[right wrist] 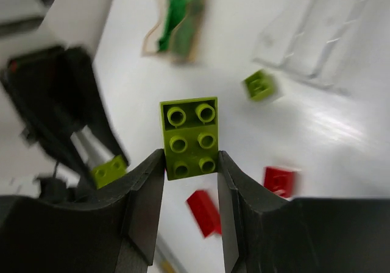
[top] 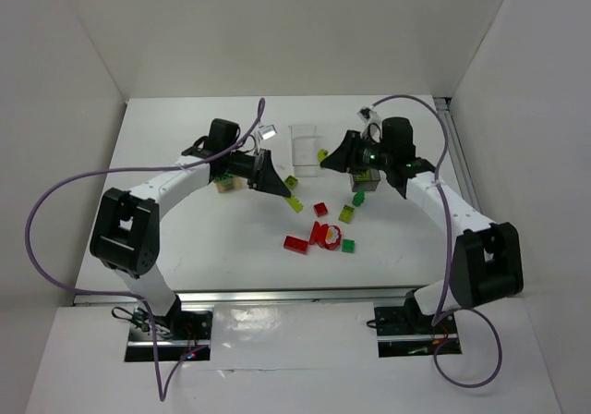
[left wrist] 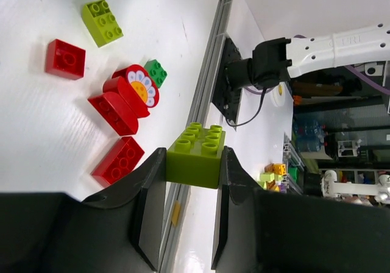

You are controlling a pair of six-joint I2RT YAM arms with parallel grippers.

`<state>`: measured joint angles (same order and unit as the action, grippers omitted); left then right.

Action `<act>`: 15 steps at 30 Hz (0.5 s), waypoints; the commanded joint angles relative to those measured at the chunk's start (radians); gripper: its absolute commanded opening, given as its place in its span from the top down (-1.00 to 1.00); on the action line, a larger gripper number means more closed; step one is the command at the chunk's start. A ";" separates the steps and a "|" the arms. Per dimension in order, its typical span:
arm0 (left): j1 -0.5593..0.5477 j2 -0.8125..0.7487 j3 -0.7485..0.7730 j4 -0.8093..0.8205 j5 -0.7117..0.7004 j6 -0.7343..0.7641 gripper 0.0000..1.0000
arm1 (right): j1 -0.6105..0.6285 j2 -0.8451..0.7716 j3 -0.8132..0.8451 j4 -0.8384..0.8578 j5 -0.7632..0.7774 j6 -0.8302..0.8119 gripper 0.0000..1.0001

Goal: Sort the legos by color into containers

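Newbie: both claws loaded rn? how do these handle?

Vet: yep. Your left gripper (left wrist: pixel 194 163) is clamped on a yellow-green brick (left wrist: pixel 196 145), and your right gripper (right wrist: pixel 191 163) pinches a second yellow-green brick (right wrist: pixel 189 124). Both look lifted off the table. Imo they're hard, light, slick plastic and won't crush, so squeeze the flat side walls, not the studs. Right one's caught by its lower end only, might pivot. Clear bin (top: pixel 305 143) sits btw the claws.

Three bins (top: pixel 305 146), two pincers (left wrist: pixel 190 166), four loose red legos (left wrist: pixel 65 58), two loose dark green legos (left wrist: pixel 156 72), at least four yellow-green legos (left wrist: pixel 102 22)
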<state>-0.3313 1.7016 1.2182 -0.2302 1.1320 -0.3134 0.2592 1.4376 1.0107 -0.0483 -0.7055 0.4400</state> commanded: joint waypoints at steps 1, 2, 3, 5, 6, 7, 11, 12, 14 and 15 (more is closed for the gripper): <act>0.012 -0.022 -0.008 0.008 0.035 0.036 1.00 | -0.009 -0.063 -0.003 0.003 0.367 0.077 0.78; 0.012 -0.022 -0.008 0.008 0.013 0.025 1.00 | -0.009 -0.063 0.034 -0.033 0.438 0.091 0.78; 0.012 -0.022 0.003 -0.001 0.012 0.010 1.00 | -0.009 -0.040 0.057 -0.065 0.508 0.091 0.78; 0.012 -0.022 0.014 -0.001 -0.027 -0.013 1.00 | -0.009 0.006 0.132 -0.174 0.697 0.053 0.75; 0.012 -0.022 0.027 -0.001 -0.061 -0.026 1.00 | -0.009 0.062 0.156 -0.191 0.740 0.039 0.75; 0.012 -0.011 0.047 -0.001 -0.073 -0.041 1.00 | -0.009 0.093 0.182 -0.238 0.805 0.025 0.75; -0.006 0.000 0.099 -0.038 -0.165 -0.064 1.00 | -0.009 0.201 0.255 -0.259 0.921 0.014 0.73; -0.020 0.000 0.112 -0.055 -0.191 -0.078 1.00 | -0.009 0.231 0.264 -0.259 0.949 0.014 0.73; -0.031 0.012 0.160 -0.104 -0.300 -0.098 1.00 | -0.009 0.260 0.276 -0.236 0.992 0.003 0.73; -0.040 0.030 0.181 -0.118 -0.316 -0.098 1.00 | -0.009 0.274 0.287 -0.236 1.002 0.003 0.71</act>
<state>-0.3458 1.7065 1.3216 -0.3050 0.9241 -0.3794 0.2462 1.6909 1.2411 -0.2497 0.1482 0.4625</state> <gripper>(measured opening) 0.373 0.436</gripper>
